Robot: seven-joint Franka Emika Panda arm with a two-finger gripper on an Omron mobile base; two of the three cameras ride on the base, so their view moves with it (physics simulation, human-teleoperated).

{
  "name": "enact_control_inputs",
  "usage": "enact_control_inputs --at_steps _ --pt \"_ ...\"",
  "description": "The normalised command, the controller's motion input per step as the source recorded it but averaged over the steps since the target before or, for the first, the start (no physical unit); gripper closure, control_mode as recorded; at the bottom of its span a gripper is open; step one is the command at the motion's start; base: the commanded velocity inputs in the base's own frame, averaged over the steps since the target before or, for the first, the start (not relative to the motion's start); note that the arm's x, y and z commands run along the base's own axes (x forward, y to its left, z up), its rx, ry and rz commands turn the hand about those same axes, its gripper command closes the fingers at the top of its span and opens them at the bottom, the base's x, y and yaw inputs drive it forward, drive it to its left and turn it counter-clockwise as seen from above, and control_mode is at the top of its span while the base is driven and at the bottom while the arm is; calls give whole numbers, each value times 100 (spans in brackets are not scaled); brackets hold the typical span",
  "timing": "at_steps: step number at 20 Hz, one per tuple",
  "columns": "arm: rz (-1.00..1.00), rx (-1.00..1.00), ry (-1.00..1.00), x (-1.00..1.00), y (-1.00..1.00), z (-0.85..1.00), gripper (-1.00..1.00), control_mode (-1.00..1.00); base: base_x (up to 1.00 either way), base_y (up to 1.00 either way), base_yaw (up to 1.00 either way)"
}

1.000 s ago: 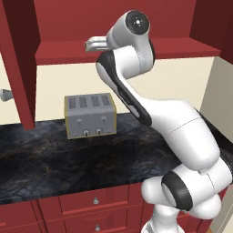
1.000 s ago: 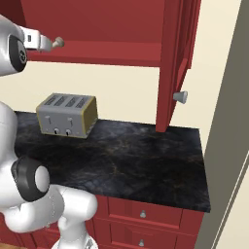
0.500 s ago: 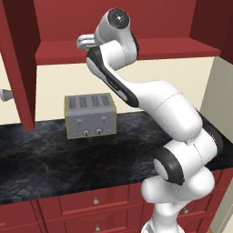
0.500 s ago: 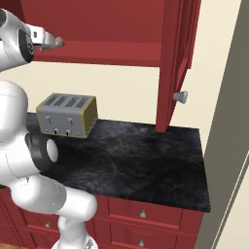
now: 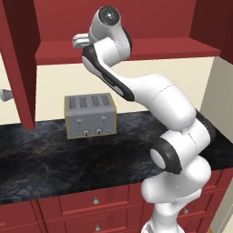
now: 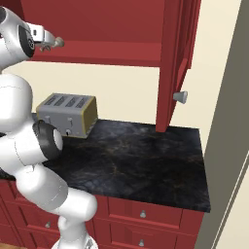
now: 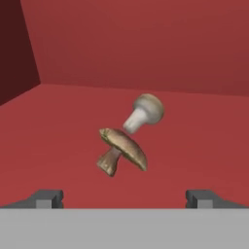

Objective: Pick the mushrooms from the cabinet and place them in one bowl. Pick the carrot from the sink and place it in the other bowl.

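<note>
Two mushrooms lie on the red shelf of the cabinet [image 5: 150, 48]. In the hand view a tan-brown mushroom [image 7: 121, 151] lies on its side, and a paler mushroom [image 7: 146, 113] touches it just behind. My gripper [image 7: 125, 197] is open, with its fingertips [image 7: 48, 198] wide apart on either side of the pair and short of them. From the base views the gripper [image 5: 79, 41] [image 6: 51, 43] is level with the shelf's front edge and points into the cabinet. Nothing is between the fingers.
A silver toaster [image 5: 89, 115] [image 6: 68, 114] stands on the dark stone counter [image 6: 146, 160] below the shelf. The cabinet door [image 6: 177, 63] hangs open with its silver knob [image 6: 180, 97] sticking out. Red drawers [image 5: 95, 200] run under the counter.
The arm has swung round and carried the hand closer to the shelf's front edge. The jaws have stayed open.
</note>
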Motion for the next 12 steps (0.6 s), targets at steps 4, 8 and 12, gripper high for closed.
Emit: enact_control_inputs --at_steps 4,8,12 --pt "0 0 0 8 0 -20 -100 -100 0 0 0" --pt "0 0 0 40 0 -6 -100 -100 0 0 0" --pt "0 0 0 48 5 -9 -100 -100 0 0 0"
